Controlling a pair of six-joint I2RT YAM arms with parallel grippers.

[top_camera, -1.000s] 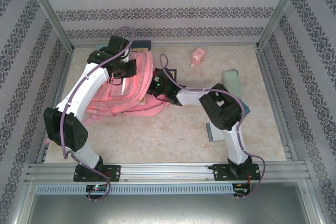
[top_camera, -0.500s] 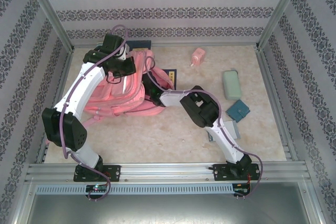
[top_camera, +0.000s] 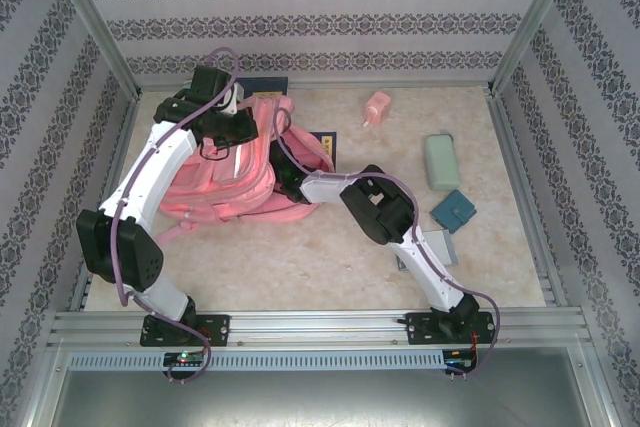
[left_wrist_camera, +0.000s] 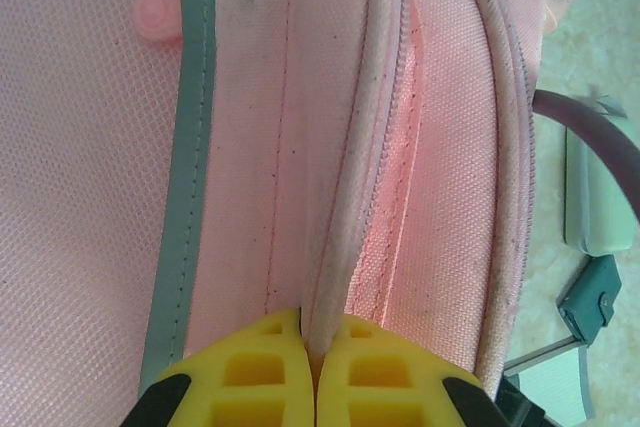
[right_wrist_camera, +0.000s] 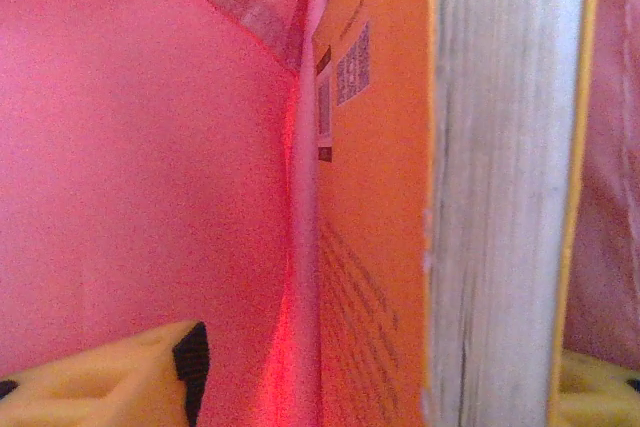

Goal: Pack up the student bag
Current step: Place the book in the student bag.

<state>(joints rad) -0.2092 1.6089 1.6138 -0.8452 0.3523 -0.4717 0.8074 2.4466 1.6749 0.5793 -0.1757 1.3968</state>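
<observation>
2 robot arms reach from the near edge of a marbled table (top_camera: pixel 300 267) toward a pink bag (top_camera: pixel 215 192), which lies left of centre with its straps trailing toward the near side. Closest to the bases, a grey booklet (top_camera: pixel 441 245) lies partly under the right arm. A teal pouch (top_camera: pixel 453 211) sits just beyond it, and a mint-green case (top_camera: pixel 441 161) lies farther back on the right side.

The right gripper (right_wrist_camera: pixel 378 362) is pushed into the bag's opening. Its 2 yellow fingers (right_wrist_camera: pixel 100 372) are spread wide on either side of an upright book (right_wrist_camera: pixel 400 197) with an orange-looking cover, a barcode and a white page edge. One finger stands clear of the printed cover; the other sits just beside the opposite cover. Seen from above, a dark blue book (top_camera: pixel 323 144) pokes out at the bag's right edge beside that wrist, not the same one.

Farther back, the left gripper (left_wrist_camera: pixel 312 362) has its fingers pressed together, pinching a piped seam that runs beside the bag's zip.

Beyond the bag, a small pink bottle (top_camera: pixel 377 107) lies on the table to the right, well apart from it. A second blue book (top_camera: pixel 266 86) rests by the far wall, touching the bag's far edge.
</observation>
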